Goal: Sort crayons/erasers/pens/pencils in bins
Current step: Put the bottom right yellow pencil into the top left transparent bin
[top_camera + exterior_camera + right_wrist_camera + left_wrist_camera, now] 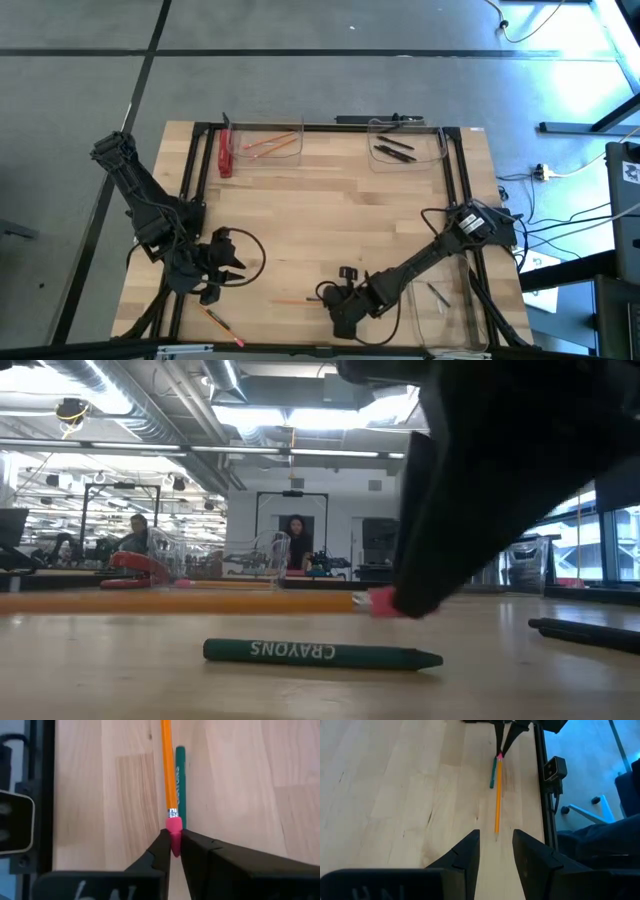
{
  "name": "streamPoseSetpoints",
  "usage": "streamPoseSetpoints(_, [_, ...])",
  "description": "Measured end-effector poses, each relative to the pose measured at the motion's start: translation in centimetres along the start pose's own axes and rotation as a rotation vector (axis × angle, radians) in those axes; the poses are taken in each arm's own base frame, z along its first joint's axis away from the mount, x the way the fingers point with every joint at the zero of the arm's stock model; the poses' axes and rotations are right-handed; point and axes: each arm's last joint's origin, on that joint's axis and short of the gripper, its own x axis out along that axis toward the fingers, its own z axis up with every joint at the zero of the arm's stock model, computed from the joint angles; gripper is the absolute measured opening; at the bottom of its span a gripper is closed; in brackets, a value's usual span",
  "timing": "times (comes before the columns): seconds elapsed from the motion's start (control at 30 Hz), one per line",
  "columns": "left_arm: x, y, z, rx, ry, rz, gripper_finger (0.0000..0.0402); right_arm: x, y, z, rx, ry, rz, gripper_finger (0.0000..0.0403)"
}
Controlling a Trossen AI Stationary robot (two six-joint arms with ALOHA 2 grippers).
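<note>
Green crayon [322, 653], nearest the low camera, lies flat on the table [330, 220] with an orange pencil [190, 601] parallel just behind it. Right gripper [174, 849] is pinched on that pencil's pink eraser end, its two fingers pressed against the rubber; the pencil's long axis runs straight away from the fingertips, shaft lifted just off the wood, the crayon alongside it, close. Left gripper [496, 851] stands spread and empty off the pencil's pointed end, roughly in line with the shaft, near but apart from the tip. A second pencil [220, 322] lies farther from the held pencil, beyond the left gripper at the near table edge. Taking the held pencil as landmark, the bin with pencils [265, 145] and the bin with pens [405, 148] sit well apart across the table; a third bin [440, 300] lies beside the right arm. By judgement, lifting turns on the eraser-end grip.
</note>
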Motion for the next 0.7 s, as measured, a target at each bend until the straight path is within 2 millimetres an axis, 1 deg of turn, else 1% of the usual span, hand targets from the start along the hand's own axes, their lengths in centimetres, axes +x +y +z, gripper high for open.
streamPoseSetpoints(0.1, [0.0,0.0,0.0,0.000,0.000,0.000,0.0110,-0.2,-0.3,0.9,0.019,-0.011,0.009,0.0033])
streamPoseSetpoints(0.2, [0.0,0.0,0.0,0.000,0.005,-0.004,0.0110,-0.5,-0.8,2.4,0.048,-0.033,0.018,0.0033])
streamPoseSetpoints(0.37, [0.0,0.0,0.0,0.000,0.006,-0.005,0.0110,-1.5,-2.6,5.4,0.077,-0.034,-0.021,0.0033])
streamPoseSetpoints(0.53, [0.0,0.0,0.0,0.000,0.005,-0.004,0.0110,-3.3,-5.6,8.7,0.038,0.002,-0.111,0.0033])
streamPoseSetpoints(0.7, [0.0,0.0,0.0,-0.002,-0.003,0.001,0.0110,-5.2,-9.3,12.0,-0.009,0.027,-0.171,0.0033])
